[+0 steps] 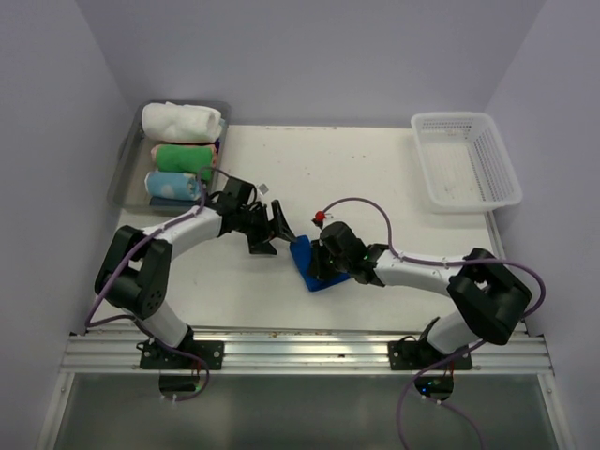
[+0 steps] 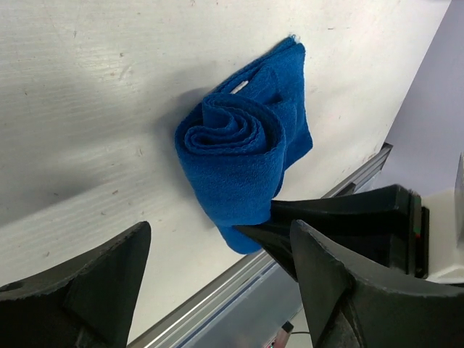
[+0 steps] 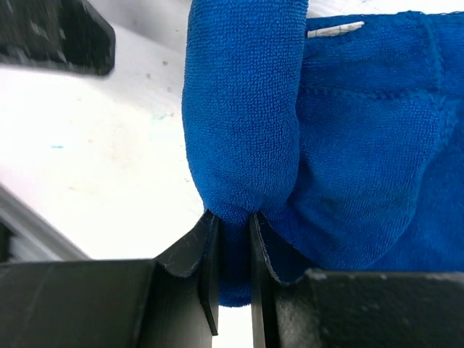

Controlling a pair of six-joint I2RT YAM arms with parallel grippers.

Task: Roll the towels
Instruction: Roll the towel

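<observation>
Blue terry towel [image 1: 302, 262], half rolled, lies on the white counter [image 1: 403, 178] between the two arms in the top view, where the left end effector [image 1: 281, 234] stands spread wide just beside it and the right end effector [image 1: 321, 262] sits on its near side. One clear plastic bin [image 1: 127, 164] at far left holds three finished rolls, one white [image 1: 183, 120], one green [image 1: 183, 155] and one light blue [image 1: 173, 183]. One white slotted plastic basket [image 1: 466, 116] stands at far right. From the left wrist, the single blue towel shows a loose spiral with a flat tail trailing behind it, and nothing sits between the parted fingers. From the right wrist, the fingers are pinched narrow on only a small fold at the roll's lower edge. That slim bite is the likely weak point: a tug could pull the fold free and let the coil spring open. The open left fingers, if they press off-centre, may skew the roll.
</observation>
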